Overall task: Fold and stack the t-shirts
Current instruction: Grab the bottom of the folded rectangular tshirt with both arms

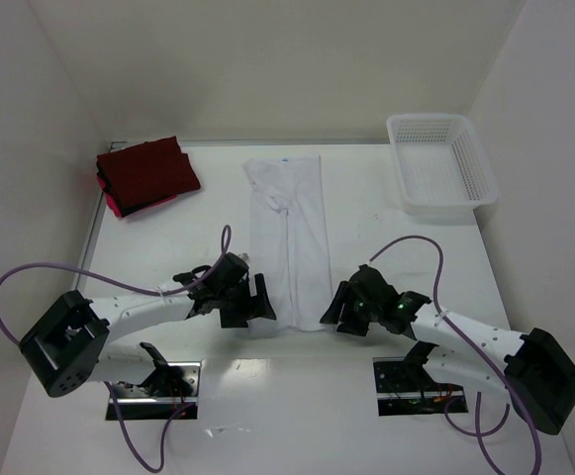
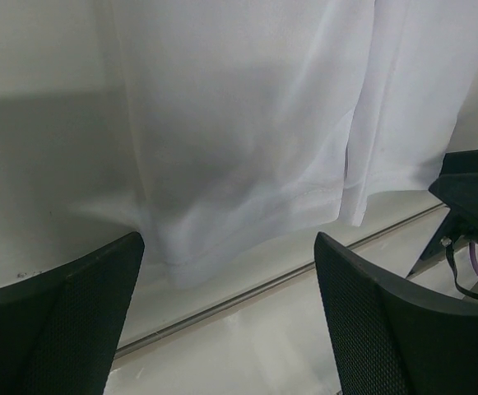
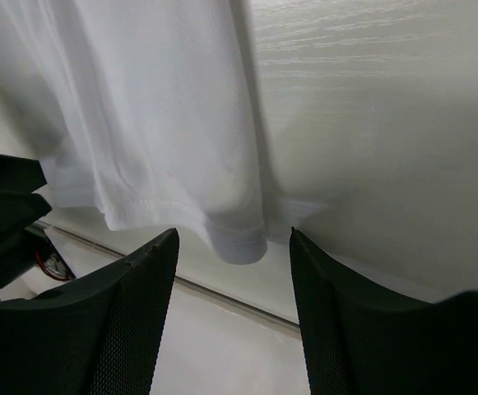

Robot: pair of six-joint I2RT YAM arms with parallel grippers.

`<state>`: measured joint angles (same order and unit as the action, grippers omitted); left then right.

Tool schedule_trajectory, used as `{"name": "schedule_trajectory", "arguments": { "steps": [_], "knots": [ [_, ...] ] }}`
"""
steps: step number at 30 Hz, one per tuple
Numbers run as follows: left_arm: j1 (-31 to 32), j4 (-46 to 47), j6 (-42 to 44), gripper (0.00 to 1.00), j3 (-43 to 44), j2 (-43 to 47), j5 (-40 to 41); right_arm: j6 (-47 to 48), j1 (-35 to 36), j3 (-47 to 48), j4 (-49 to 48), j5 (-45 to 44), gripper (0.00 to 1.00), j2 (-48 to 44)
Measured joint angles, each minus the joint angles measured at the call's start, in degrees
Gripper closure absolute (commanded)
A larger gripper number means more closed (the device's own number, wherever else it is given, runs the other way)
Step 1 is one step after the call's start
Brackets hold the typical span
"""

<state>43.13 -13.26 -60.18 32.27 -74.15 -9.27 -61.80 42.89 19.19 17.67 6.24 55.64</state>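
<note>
Hovering at the near hem of the plain white cloth t-shirt [image 1: 289, 242], which is lying as a long narrow strip mid-worktop [image 1: 198, 247], we are holding both hands open, gripping nothing. The left hand [image 1: 265, 300] is sitting at its seven o'clock corner and the right hand [image 1: 332, 309] at five. The folded dark red t-shirts [image 1: 146, 175] are lying stacked at ten o'clock.

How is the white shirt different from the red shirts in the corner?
The white t-shirt is one shirt, folded into a long narrow strip; the dark red t-shirts are folded into short rectangles. The white t-shirt lies alone in the middle; the dark red t-shirts sit stacked at the far left corner. Both are cloth lying flat on the table.
</note>
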Motion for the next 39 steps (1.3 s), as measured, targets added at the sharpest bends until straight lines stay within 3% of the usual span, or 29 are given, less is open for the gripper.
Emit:
{"name": "schedule_trajectory", "arguments": {
  "steps": [14, 19, 28, 32, 37, 39],
  "knots": [
    [0.0, 0.7, -0.2, 0.13, -0.9, 0.7, 0.0, 0.2, 0.0, -0.1, -2.4, 0.9, 0.49, 2.7],
    [0.0, 0.7, -0.4, 0.23, -1.3, 0.6, -0.3, 0.2, 0.0, 0.0, -2.5, 1.0, 0.59, 3.5],
    [-0.3, 0.0, -1.6, 0.31, -2.8, 2.0, -0.1, 0.3, 0.0, 0.8, -3.0, 1.2, 0.64, 5.9],
    [-0.4, -0.1, -1.6, 0.4, -3.1, 2.0, -0.2, 0.8, 0.0, 1.6, -3.2, 1.1, 0.68, 7.4],
    [-0.6, -0.3, -1.7, 0.44, -3.3, 1.6, -0.4, 1.2, 0.0, 1.7, -3.2, 1.0, 0.7, 7.6],
    [-0.6, -0.2, -1.7, 0.51, -3.4, 1.5, -0.6, 1.2, 0.0, 1.7, -3.2, 0.9, 0.73, 7.6]
  ]
}}
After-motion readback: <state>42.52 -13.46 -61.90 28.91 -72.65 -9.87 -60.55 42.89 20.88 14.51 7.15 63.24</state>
